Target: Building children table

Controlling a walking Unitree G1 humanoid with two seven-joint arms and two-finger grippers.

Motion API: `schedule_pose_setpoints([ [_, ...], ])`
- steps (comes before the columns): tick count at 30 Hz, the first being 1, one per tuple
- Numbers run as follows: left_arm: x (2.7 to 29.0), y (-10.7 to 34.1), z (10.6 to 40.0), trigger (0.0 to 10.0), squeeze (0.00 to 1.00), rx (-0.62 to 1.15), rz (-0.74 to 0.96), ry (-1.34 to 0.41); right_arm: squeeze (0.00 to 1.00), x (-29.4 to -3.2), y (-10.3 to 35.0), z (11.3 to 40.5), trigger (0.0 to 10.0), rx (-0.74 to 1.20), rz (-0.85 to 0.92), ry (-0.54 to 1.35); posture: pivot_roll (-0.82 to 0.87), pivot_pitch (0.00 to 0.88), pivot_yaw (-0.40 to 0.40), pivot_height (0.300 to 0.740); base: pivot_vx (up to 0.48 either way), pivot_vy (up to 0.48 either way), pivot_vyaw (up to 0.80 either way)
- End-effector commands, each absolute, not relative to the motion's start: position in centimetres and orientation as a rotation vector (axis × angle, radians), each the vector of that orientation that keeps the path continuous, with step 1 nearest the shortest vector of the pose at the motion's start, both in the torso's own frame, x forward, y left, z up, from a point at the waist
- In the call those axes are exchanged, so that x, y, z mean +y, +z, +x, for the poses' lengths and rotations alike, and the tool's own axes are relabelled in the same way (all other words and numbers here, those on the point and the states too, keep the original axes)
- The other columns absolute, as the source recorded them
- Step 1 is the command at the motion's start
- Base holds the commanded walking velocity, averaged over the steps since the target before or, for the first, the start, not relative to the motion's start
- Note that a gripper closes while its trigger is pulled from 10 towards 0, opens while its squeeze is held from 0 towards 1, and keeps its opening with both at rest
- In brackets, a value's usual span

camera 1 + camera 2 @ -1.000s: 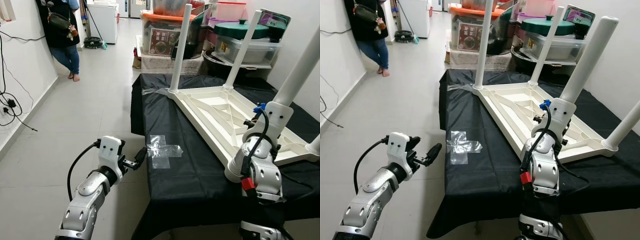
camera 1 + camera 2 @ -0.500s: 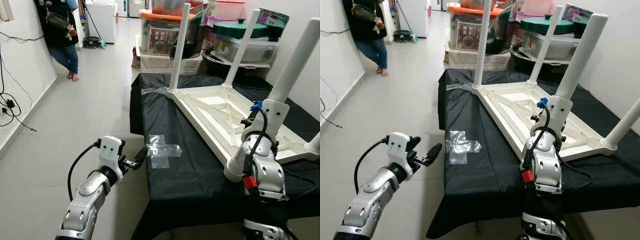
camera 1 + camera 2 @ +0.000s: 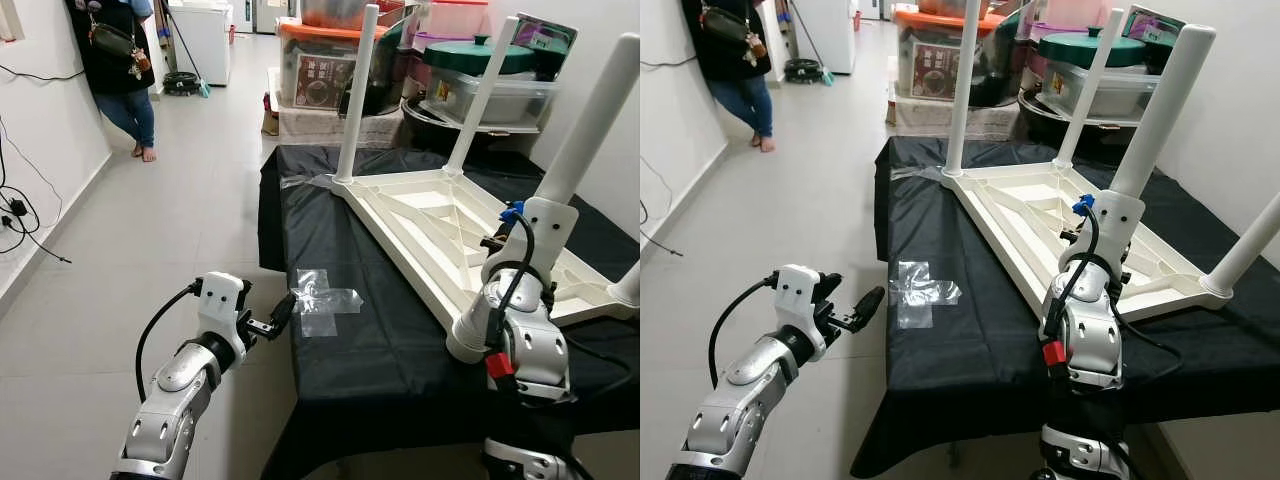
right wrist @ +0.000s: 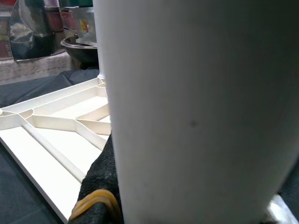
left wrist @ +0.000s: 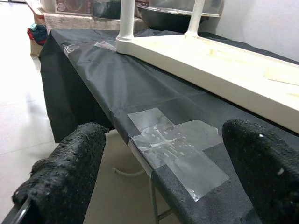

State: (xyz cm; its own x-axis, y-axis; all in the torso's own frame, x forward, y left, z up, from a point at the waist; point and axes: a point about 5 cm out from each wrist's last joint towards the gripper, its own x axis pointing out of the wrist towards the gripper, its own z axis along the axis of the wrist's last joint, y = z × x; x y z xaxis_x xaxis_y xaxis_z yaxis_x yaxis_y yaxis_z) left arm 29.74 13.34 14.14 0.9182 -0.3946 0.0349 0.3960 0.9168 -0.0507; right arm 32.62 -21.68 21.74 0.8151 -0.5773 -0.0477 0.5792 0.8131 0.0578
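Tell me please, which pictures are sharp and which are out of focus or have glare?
Left and right eye views: sharp, evenly lit, with glare on the clear tape and the floor. Left wrist view: tape and black cloth in focus, the near black fingers soft. Right wrist view: the white table leg is so close it blurs; the tabletop underside behind is clearer.

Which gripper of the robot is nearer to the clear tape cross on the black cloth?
Left. The left gripper hovers open just off the table edge beside the clear tape cross. The right gripper is farther away, closed around a white table leg.
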Motion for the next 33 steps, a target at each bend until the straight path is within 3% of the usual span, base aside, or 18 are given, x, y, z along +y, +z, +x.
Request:
schedule_pose_setpoints([
  [1,13.0,13.7,29.8,10.0,0.00,-0.008,-0.054,-0.421,0.00,-21.9,18.4,32.1,10.0,0.211,0.070,-0.632,0.03,0.000,-0.100,0.740,0.000,0.000,0.00],
  [17,13.0,13.6,29.9,10.0,0.00,-0.004,-0.049,-0.426,0.00,-22.2,19.2,32.1,10.0,0.180,0.092,-0.652,0.03,0.000,-0.095,0.740,0.000,0.000,0.00],
  [18,13.0,13.6,29.9,10.0,0.00,-0.004,-0.048,-0.427,0.13,-22.3,19.2,32.1,10.0,0.178,0.095,-0.650,0.03,0.000,-0.095,0.740,0.000,0.000,0.00],
  [21,12.9,13.6,29.9,10.0,0.00,-0.005,-0.048,-0.428,0.13,-22.3,19.2,32.1,10.0,0.176,0.098,-0.649,0.03,0.000,-0.095,0.740,0.000,0.000,0.00],
  [22,12.9,13.6,29.9,10.0,0.00,-0.005,-0.048,-0.429,0.55,-22.3,19.3,32.1,10.0,0.173,0.100,-0.647,0.03,0.000,-0.093,0.740,0.000,0.000,0.00],
  [26,12.9,13.5,29.9,10.0,0.00,-0.005,-0.047,-0.430,0.50,-22.3,19.5,32.1,10.0,0.170,0.100,-0.645,0.03,0.000,-0.091,0.740,0.000,0.000,0.00],
  [27,12.9,13.5,29.9,10.0,0.00,-0.005,-0.047,-0.431,0.42,-22.4,19.6,32.1,10.0,0.166,0.097,-0.645,0.02,0.000,-0.091,0.740,0.000,0.000,0.00],
  [28,12.9,13.5,29.9,10.0,0.00,-0.005,-0.047,-0.431,0.42,-22.4,19.6,32.1,10.0,0.166,0.097,-0.645,0.02,0.000,-0.091,0.740,0.000,0.000,0.00],
  [29,12.9,13.5,29.9,10.0,0.00,-0.004,-0.047,-0.433,0.00,-22.4,19.8,32.1,10.0,0.160,0.094,-0.643,0.02,0.000,-0.090,0.740,0.000,0.000,0.00],
  [33,12.8,13.5,29.9,10.0,0.00,-0.005,-0.048,-0.435,0.00,-22.5,19.9,32.1,10.0,0.155,0.093,-0.641,0.02,0.000,-0.089,0.740,0.000,0.000,0.00],
])
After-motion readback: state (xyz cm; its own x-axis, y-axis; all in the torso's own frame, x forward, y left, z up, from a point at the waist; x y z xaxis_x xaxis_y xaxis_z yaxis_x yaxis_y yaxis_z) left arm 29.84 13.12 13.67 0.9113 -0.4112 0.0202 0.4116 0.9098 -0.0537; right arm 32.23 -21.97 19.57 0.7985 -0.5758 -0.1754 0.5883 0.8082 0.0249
